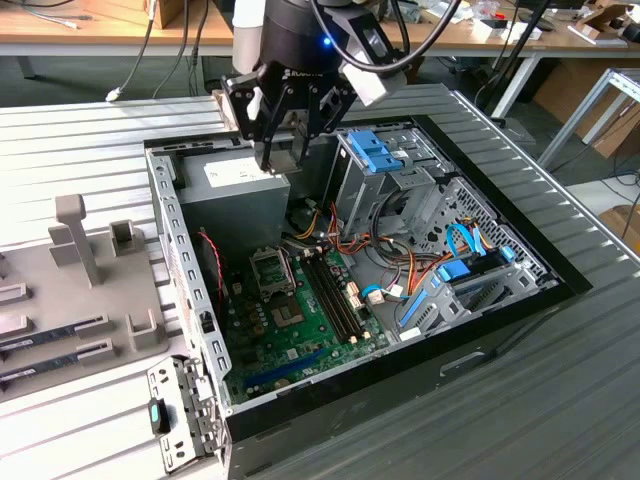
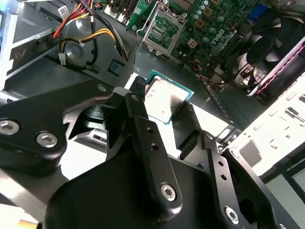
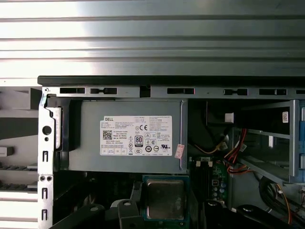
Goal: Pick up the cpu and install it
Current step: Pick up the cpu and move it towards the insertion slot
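One tool [image 1: 283, 155] pinching cpu [image 2: 164, 98] by opposite edges, hanging over power supply [image 3: 126, 136], well apart from open socket [image 1: 270, 270]. Risk: thin edge grip slips, chip tilts, seats crooked, bends socket pins. Cables [image 1: 330, 240] could snag.

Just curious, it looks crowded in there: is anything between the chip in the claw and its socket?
Nothing visible does. The cpu, held in the claw over the power supply, has open space down to the socket; the cables lie beside that path.
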`<state>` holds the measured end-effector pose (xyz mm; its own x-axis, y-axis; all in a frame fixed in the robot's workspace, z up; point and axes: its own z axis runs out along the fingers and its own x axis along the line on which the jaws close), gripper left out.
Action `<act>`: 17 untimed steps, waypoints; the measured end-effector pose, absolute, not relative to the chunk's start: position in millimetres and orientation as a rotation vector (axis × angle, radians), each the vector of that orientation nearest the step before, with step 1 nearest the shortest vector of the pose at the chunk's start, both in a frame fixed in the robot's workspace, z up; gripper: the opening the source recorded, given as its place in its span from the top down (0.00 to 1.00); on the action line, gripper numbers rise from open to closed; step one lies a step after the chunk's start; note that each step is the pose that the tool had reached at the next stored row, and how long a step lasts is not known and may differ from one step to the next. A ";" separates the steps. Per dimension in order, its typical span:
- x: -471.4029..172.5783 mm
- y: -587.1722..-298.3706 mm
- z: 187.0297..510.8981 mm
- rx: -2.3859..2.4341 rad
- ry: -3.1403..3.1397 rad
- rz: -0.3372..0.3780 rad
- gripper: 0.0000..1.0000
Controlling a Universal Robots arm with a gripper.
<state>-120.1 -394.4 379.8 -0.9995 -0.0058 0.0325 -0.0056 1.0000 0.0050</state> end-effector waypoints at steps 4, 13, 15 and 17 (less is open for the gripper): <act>-118.3 -394.8 379.5 0.009 -3.109 -0.008 0.53; -113.6 -396.2 378.5 0.009 -3.109 -0.008 0.53; -112.8 -396.4 378.4 0.009 -3.109 -0.008 0.53; -111.9 -396.7 378.2 0.009 -3.109 -0.008 0.53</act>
